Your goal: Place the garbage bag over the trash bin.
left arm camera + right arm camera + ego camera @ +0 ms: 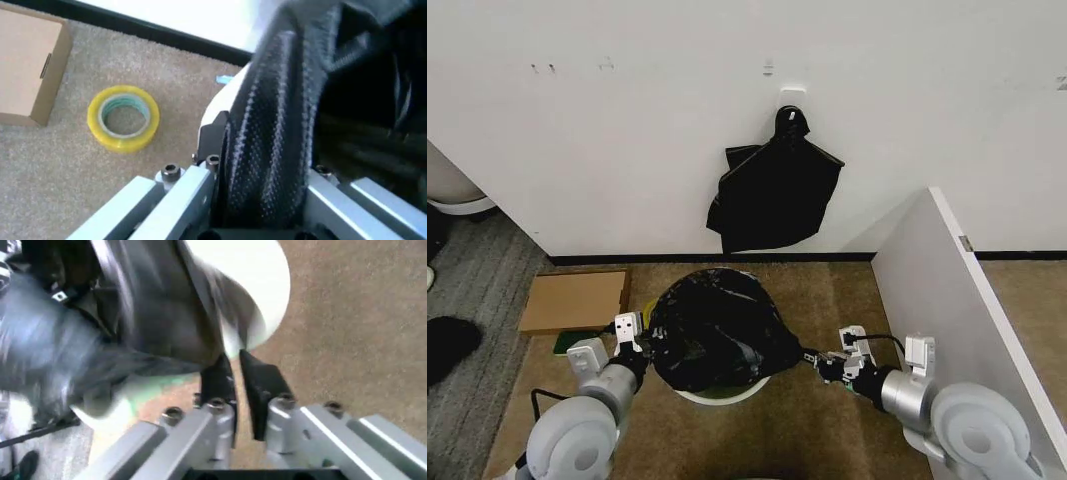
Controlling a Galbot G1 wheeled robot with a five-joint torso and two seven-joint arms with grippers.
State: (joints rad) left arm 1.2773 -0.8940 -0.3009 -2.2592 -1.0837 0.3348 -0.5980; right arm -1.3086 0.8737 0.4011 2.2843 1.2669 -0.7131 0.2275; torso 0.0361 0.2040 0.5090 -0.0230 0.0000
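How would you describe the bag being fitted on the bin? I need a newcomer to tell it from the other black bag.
Start at the white wall, then drop to the brown carpet below it, where a round cream-white plastic bucket stands. The thin, glossy, wrinkled black plastic bag is draped over that bucket's top. Unlike the flat black bundle hanging from a wall hook, it sits low, between the two robot hands.

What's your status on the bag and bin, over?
Left gripper shut on the garbage bag, right gripper opening on the opposite side. Bag draped over the trash bin, base showing. Nothing in the way; tape roll clear alongside.
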